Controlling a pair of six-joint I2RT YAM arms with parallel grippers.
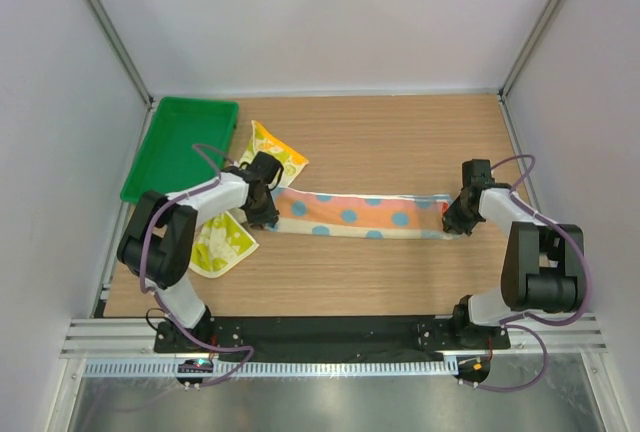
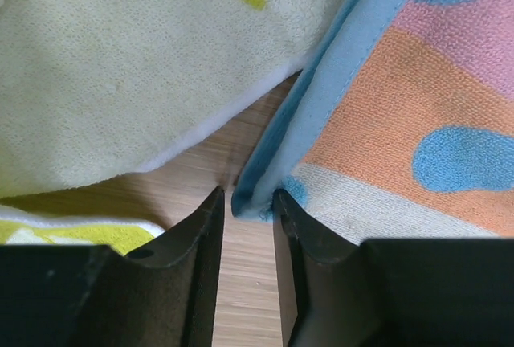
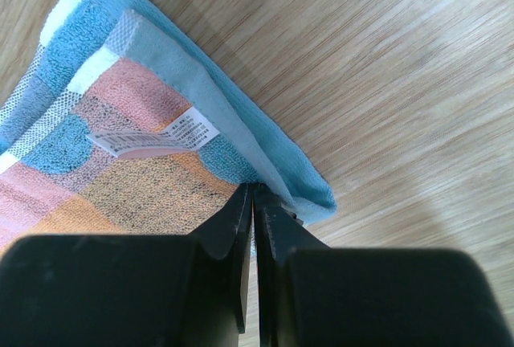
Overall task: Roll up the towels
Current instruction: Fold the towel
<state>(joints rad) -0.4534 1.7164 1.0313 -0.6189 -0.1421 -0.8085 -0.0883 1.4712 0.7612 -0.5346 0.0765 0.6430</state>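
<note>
The light blue towel (image 1: 360, 214) with orange and pink patches lies folded into a long strip across the table. My left gripper (image 1: 264, 214) is at its left end. In the left wrist view the jaws (image 2: 247, 194) stand narrowly apart around the towel's blue corner (image 2: 385, 122), with a sliver of gap on the left side. My right gripper (image 1: 455, 222) is at the right end, shut (image 3: 253, 188) on the hem of the blue towel (image 3: 152, 162) near its white label (image 3: 152, 138). The yellow-green towel (image 1: 272, 152) lies crumpled under my left arm, pale in the left wrist view (image 2: 120, 66).
A green plastic tray (image 1: 175, 152) sits at the back left corner, just beyond the yellow-green towel. The wooden table (image 1: 400, 142) is walled by white panels on three sides. Both arm bases stand at the near edge.
</note>
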